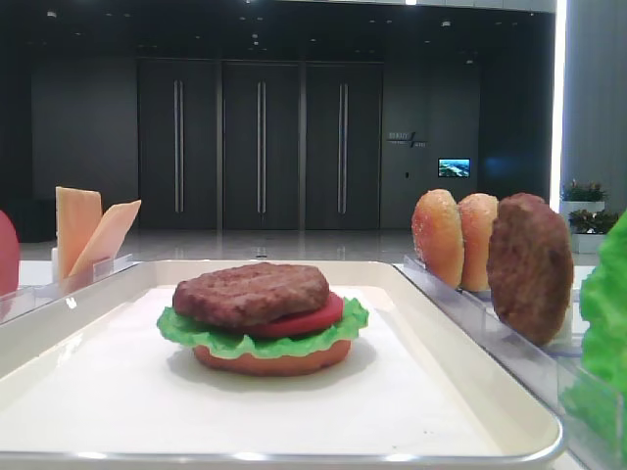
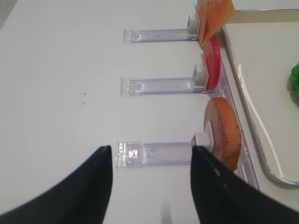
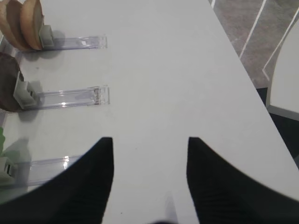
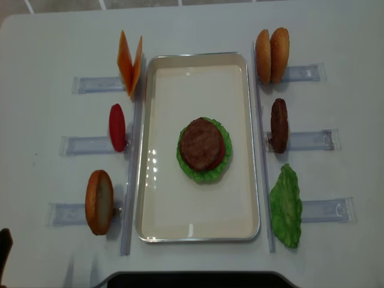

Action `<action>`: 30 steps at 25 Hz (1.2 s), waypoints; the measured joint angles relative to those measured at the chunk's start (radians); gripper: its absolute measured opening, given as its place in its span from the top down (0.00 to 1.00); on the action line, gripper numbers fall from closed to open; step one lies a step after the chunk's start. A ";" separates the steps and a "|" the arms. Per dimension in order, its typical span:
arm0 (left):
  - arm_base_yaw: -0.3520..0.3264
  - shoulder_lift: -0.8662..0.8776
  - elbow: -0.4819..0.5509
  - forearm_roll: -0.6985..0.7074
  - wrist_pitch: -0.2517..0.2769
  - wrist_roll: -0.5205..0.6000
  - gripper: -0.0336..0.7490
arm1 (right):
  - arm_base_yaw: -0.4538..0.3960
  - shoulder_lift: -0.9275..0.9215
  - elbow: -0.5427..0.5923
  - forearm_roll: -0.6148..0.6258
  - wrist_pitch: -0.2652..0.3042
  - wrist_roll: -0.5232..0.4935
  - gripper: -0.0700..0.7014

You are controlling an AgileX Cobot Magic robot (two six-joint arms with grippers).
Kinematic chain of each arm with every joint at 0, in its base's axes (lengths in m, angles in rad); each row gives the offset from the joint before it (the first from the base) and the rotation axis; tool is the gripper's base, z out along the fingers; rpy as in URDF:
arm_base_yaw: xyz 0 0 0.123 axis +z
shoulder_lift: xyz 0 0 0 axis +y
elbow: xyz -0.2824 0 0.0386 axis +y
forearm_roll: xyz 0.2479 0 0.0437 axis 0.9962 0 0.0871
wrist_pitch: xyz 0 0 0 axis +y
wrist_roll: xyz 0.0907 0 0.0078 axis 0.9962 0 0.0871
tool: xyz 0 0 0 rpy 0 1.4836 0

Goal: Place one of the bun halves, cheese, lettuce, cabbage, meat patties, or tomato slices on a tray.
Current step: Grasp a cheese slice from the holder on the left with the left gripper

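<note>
The cream tray (image 4: 153, 150) holds a stack: bun half (image 1: 269, 360), lettuce (image 1: 260, 338), tomato slice (image 1: 309, 318) and meat patty (image 4: 202, 143) on top. On racks left of the tray stand cheese slices (image 4: 129, 60), a tomato slice (image 4: 117, 127) and a bun half (image 4: 99, 201). On the right stand two bun halves (image 4: 271, 55), a patty (image 4: 279, 125) and lettuce (image 4: 286, 206). My left gripper (image 2: 152, 158) is open and empty, left of the near bun half (image 2: 224, 133). My right gripper (image 3: 149, 149) hangs open and empty over bare table.
Clear plastic racks (image 2: 156, 153) lie on the white table (image 4: 54, 36) on both sides of the tray, ends pointing outward. The table's right edge (image 3: 243, 65) runs close to the right gripper, with floor beyond it.
</note>
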 joint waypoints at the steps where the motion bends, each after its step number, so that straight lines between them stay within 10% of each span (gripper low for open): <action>1: 0.000 0.000 0.000 0.000 0.000 0.000 0.44 | 0.000 0.000 0.000 0.000 0.000 0.000 0.46; 30: 0.000 0.000 0.000 -0.004 0.000 0.000 0.44 | 0.000 0.000 0.000 0.000 0.000 0.000 0.48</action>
